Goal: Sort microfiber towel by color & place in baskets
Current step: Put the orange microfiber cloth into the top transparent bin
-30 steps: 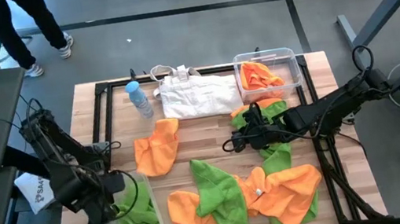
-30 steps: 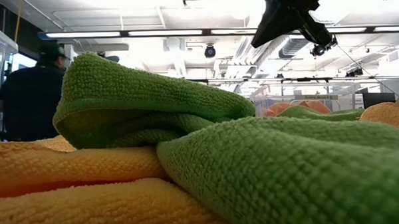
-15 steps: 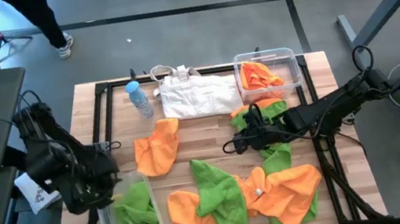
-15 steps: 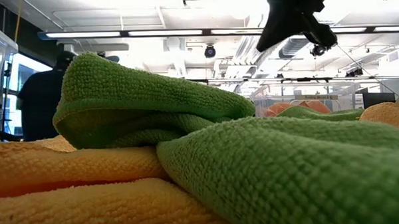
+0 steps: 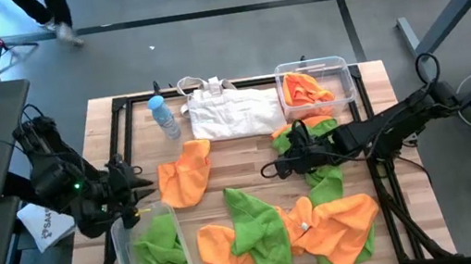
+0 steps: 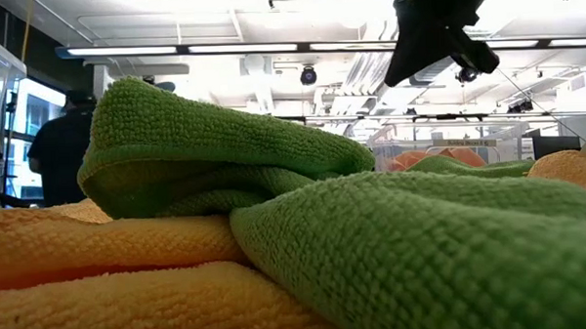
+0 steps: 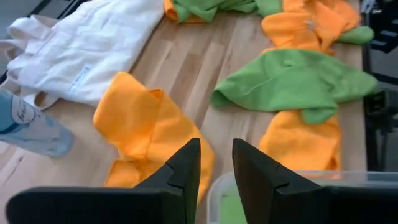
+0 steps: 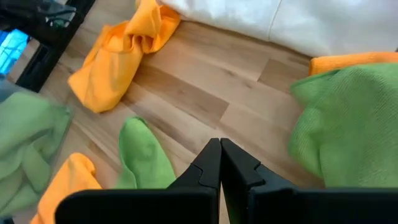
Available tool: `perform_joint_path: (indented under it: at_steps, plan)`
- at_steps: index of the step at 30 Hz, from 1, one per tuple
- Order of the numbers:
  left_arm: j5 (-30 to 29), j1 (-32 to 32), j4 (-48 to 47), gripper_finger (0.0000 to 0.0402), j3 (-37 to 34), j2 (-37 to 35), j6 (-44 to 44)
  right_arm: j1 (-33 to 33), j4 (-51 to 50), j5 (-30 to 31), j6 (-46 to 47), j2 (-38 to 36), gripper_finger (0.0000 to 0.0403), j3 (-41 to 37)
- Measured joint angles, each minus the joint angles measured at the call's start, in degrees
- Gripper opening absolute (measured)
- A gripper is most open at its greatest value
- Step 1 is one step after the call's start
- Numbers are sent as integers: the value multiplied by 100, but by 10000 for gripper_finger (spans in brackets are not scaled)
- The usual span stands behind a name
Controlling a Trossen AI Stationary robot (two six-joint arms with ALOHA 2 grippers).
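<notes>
- The left gripper (image 5: 137, 190) hangs empty just above the far rim of the near basket (image 5: 125, 261), its two dark fingers (image 7: 184, 167) parted by a narrow gap, with nothing between them.
- Right under and behind it, that clear plastic bin with rounded corners holds a heap of green towels (image 5: 162, 253); no orange shows in it.
- Just ahead of the gripper lies a crumpled orange towel (image 5: 185, 174) on the bare wooden table (image 5: 242, 161), the nearest loose cloth to it.
- Farther out, a mixed pile of green (image 5: 257, 227) and orange (image 5: 343, 224) cloths lies tangled at the table's near edge, unsorted.
- The right gripper (image 5: 270, 170) hovers mid-table beyond the orange towel, fingers pressed together on nothing, beside a green towel (image 5: 295, 137) that lies partly under its arm.
- At the far corner, well away from the left gripper, the second basket (image 5: 343, 66) holds orange cloth only.
- A white fabric bag (image 5: 228, 114) and a clear bottle with a blue cap (image 5: 163, 116) lie along the far edge, not part of the sort.
- Judged by this, the sorting is under way, perhaps near half done: each bin has one colour, and several cloths of both colours remain out.
- The towels are soft, nubbly, loop-piled microfiber that folds and slumps; the bins are rigid and see-through.
</notes>
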Motion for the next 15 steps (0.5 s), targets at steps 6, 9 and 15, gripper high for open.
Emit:
perform_joint_path:
  at_steps: [6, 9, 15]
  plan:
    - [178, 419, 412, 74, -733, -541, 129, -403, 676, -439, -723, 0, 0, 0]
    - [340, 638, 701, 74, -914, -834, 449, -583, 1013, -460, -1079, 0, 0, 0]
    - [446, 1145, 771, 74, -976, -1280, 1016, -929, 1012, -664, -1715, 321, 0, 503]
